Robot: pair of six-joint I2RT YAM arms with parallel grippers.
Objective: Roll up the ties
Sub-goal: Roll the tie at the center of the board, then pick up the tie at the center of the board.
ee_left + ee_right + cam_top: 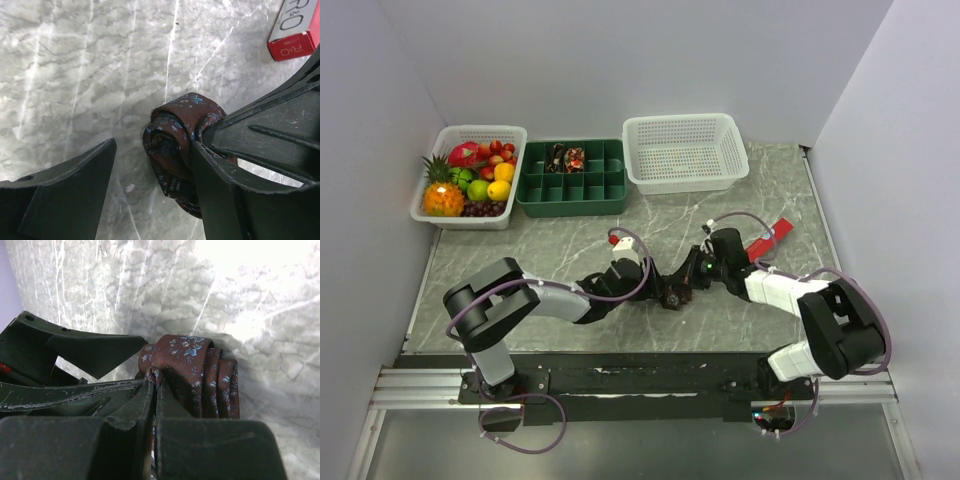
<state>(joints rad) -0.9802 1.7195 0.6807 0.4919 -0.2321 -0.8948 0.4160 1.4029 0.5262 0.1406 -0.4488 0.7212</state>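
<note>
Right gripper (155, 389) is sitting nearly closed, pinching an edge of the rolled tie (195, 367), which is lying on the marble table (570, 240) mid-workspace between both arms; left gripper (153, 146) is standing wide open around the roll, one finger (220, 195) touching it, the other clear. Judging from this, the roll is looking wound but loose, so the left should be closing squarely across the whole coil before the right lets go, squeezing lightly so the layers aren't telescoping. Red bar (770, 238) is lying well off to the right, not interfering.
</note>
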